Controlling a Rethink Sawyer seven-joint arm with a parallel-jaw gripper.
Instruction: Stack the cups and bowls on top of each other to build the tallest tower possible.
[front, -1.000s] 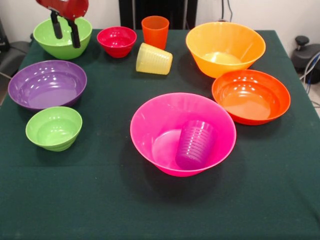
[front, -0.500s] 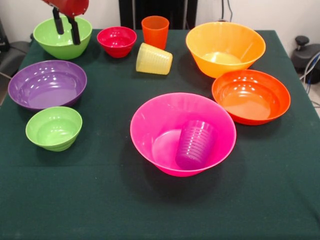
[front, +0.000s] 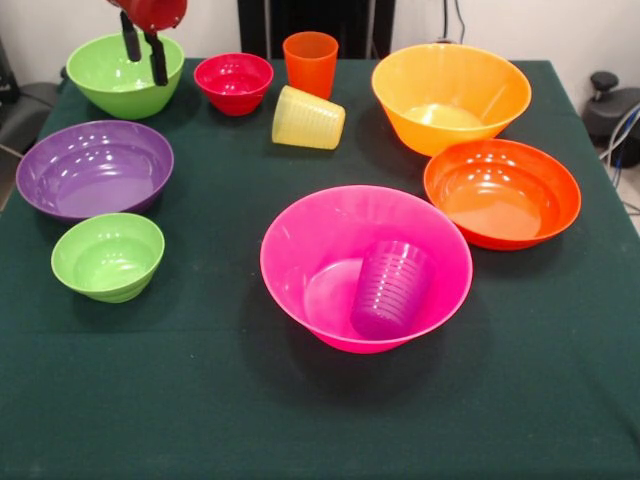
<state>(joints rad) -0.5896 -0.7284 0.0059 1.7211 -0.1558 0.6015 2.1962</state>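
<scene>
My gripper (front: 146, 62) hangs open over the medium green bowl (front: 115, 80) at the back left, with nothing between its fingers. The large pink bowl (front: 330, 235) stands in the middle with the purple cup (front: 392, 288) lying tilted inside it. The yellow cup (front: 308, 118) lies on its side behind it, and the orange cup (front: 311, 62) stands upright at the back. A small red bowl (front: 234, 82) sits next to the orange cup. The purple bowl (front: 94, 168) and small green bowl (front: 107, 256) are on the left. The yellow-orange bowl (front: 450, 96) and orange-red bowl (front: 502, 192) are on the right.
The dark green tablecloth (front: 200, 400) covers the table. A black stand (front: 604, 82) shows beyond the right edge.
My gripper has risen and shifted a little to the right over the medium green bowl. Nothing else has moved.
</scene>
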